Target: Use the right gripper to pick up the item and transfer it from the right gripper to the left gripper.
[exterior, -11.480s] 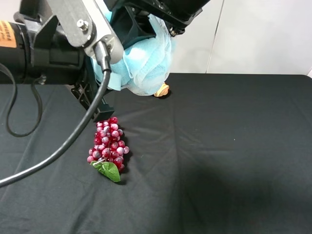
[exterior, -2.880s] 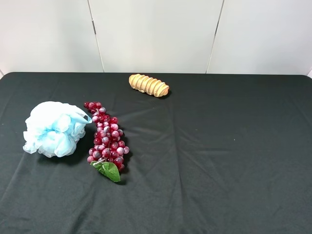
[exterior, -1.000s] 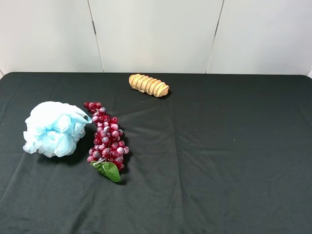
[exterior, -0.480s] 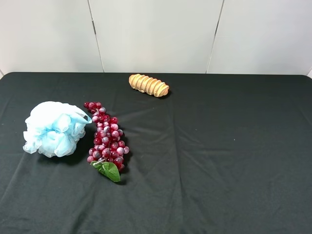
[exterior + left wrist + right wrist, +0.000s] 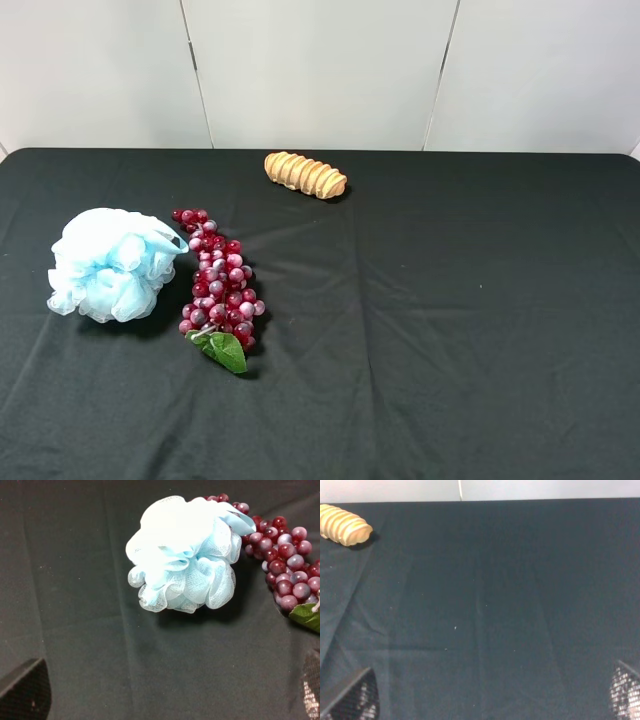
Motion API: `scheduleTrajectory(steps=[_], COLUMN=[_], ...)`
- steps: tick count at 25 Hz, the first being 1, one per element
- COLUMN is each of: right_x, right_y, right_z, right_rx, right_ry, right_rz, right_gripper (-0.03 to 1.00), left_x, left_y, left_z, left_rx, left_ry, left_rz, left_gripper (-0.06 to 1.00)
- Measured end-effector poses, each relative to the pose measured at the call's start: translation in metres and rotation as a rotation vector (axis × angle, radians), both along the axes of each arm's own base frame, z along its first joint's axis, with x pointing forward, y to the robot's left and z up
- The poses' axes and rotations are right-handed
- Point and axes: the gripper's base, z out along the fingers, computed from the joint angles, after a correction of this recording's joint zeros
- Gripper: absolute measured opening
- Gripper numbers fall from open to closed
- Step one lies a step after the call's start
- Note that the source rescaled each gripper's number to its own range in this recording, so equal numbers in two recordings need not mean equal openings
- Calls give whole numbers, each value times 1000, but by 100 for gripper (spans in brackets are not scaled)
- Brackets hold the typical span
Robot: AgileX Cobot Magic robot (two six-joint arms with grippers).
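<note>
The light-blue mesh pouf [image 5: 110, 264] lies on the black cloth at the left, touching the dark-red grape bunch [image 5: 220, 285] on its right. It also shows in the left wrist view [image 5: 185, 555], with a blue ribbon loop toward the grapes. My left gripper [image 5: 170, 692] is open and empty, its fingertips [image 5: 25, 690] apart at the frame corners, short of the pouf. My right gripper [image 5: 487, 695] is open and empty over bare cloth. Neither arm shows in the exterior view.
A ribbed tan oblong piece [image 5: 305, 174] lies at the back middle and shows in the right wrist view [image 5: 344, 525]. The grapes [image 5: 285, 555] have a green leaf [image 5: 225, 351] at their near end. White wall panels stand behind the table.
11.5 s ago both arms held the pouf above the table. Now the pouf lies on the cloth at the left and both arms are out of the exterior view. Nothing moved in the last second.
</note>
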Motion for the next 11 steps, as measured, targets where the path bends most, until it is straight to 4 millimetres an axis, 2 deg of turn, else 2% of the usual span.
scheduleTrajectory(steps=[11], right_x=[0], right_y=[0], right_z=[0], right_rx=[0], right_ry=[0], right_rz=[0], right_gripper=[100], left_x=[0], left_y=[0], left_z=[0], left_rx=[0], left_ry=[0], left_rz=[0], left_gripper=[100])
